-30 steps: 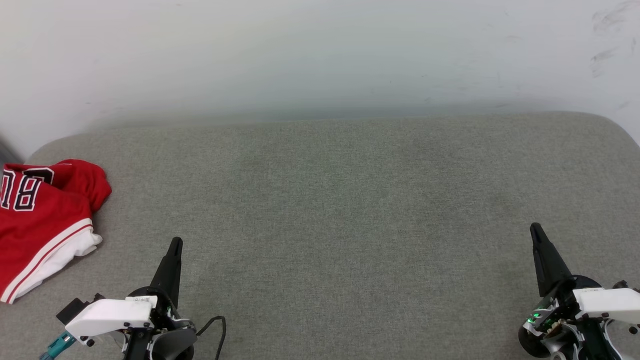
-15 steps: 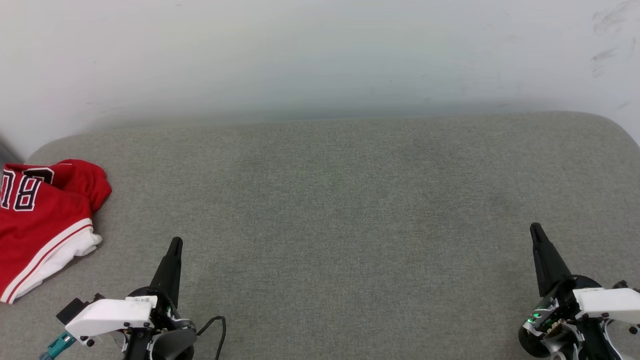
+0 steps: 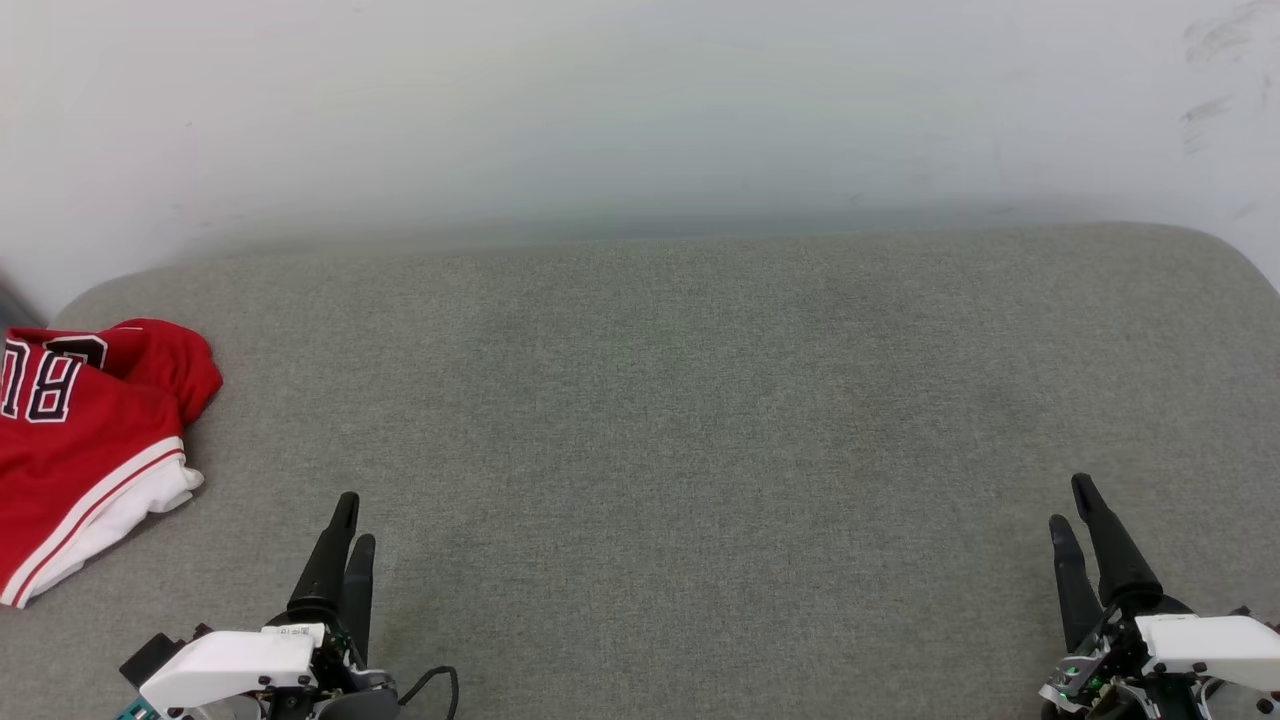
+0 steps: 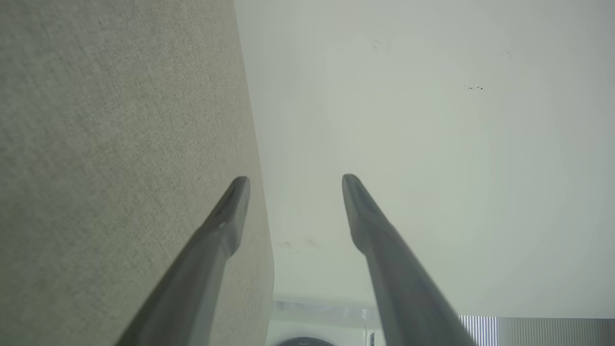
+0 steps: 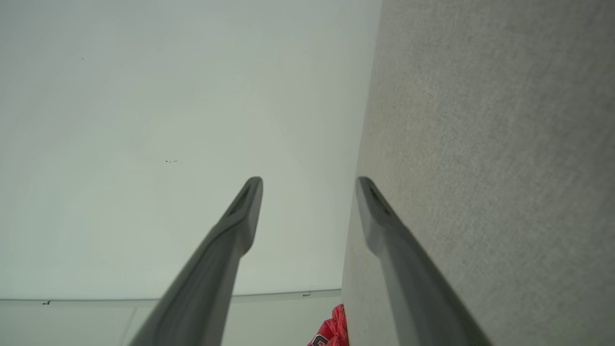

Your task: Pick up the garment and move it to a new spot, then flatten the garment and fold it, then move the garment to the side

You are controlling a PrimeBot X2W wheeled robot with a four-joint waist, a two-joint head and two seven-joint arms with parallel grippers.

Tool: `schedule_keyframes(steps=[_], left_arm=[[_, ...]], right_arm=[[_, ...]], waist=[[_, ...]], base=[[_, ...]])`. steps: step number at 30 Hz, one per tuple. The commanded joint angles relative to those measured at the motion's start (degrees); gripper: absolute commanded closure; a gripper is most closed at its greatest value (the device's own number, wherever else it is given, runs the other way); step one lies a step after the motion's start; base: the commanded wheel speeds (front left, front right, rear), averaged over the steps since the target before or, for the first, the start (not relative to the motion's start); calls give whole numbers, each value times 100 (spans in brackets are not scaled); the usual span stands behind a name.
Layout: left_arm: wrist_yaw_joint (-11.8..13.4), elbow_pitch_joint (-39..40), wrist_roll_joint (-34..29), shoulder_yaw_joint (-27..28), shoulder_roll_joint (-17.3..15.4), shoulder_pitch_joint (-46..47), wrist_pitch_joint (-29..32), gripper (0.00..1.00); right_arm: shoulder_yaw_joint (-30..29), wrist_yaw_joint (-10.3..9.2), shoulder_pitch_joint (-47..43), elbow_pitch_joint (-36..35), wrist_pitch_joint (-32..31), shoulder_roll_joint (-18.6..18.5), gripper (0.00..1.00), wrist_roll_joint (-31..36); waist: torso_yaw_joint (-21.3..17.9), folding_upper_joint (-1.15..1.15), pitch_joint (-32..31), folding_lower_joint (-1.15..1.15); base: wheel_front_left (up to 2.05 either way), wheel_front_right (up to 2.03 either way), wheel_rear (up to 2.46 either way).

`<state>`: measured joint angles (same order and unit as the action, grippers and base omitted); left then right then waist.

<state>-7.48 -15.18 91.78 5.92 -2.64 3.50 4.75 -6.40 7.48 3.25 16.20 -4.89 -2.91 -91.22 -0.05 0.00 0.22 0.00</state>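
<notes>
Lettering first: the garment [image 3: 90, 440] shows black, white-outlined caps on red. In the head view a "B" reads clearly, and the char. beside it is cut off by the frame edge. Another curved char. sits on the fold above, too bunched to read.

The garment lies crumpled at the far left of the grey fabric surface [image 3: 640, 400] and runs off the frame's left edge. Its white sleeve w/ red-white striped trim is on the near side. Both grippers are clear of it.

L gripper [image 3: 356, 520] sits at lower left, near the garment but apart from it. Its fingers point up-frame, parted by a narrow gap and gripping nothing. In the L wrist view, L gripper [image 4: 294, 179] has its jaws spread, w/ grey surface on one side and pale wall [image 4: 432, 120] on the other. A white unit [image 4: 317, 327] shows at the bottom edge, any marking on it too small to read.

R gripper [image 3: 1068, 502] is at lower right, well apart from the garment across the surface. It's also parted and empty. In the R wrist view, R gripper [image 5: 308, 180] has its jaws apart. A scrap of the garment [image 5: 331, 331] peeks in at the bottom w/ a bit of black-white lettering, unreadable.

In the head view the wall carries dark scuffs [image 3: 1215, 40] at upper right. A black cable [image 3: 450, 680] loops by L gripper's base.
</notes>
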Motion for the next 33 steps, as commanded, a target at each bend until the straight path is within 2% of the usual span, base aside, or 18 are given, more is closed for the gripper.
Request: schedule_keyframes(steps=[1, 10, 19, 21, 22, 33], left_arm=[[0, 134, -96, 16, -13, 52, -64, 0], [70, 362, -935, 183, -15, 59, -305, 0], [346, 684, -1778, 113, -17, 5, -500, 0], [473, 808, -2223, 45, -18, -20, -569, 0], [473, 808, -2223, 45, -18, -20, -569, 0], [923, 1065, -3735, -228, -20, -152, -804, 0]], right_arm=[[-12, 1, 59, -138, 74, -5, 0, 118], [-90, 1, 8, -433, 315, -4, 0, 1010], [4, 1, -85, -806, 511, -4, 0, 2146], [17, 1, -134, -914, 580, -4, 0, 2538], [17, 1, -134, -914, 580, -4, 0, 2538], [202, 1, -270, -1237, 816, -4, 0, 4015]], waist=[[-2, 0, 1, 0], [-3, 0, 11, 0], [2, 0, 24, 0], [4, 0, 29, 0], [4, 0, 29, 0], [5, 0, 34, 0]], base=[[0, 0, 0], [0, 0, 0], [0, 0, 0], [0, 0, 0], [0, 0, 0], [0, 0, 0]])
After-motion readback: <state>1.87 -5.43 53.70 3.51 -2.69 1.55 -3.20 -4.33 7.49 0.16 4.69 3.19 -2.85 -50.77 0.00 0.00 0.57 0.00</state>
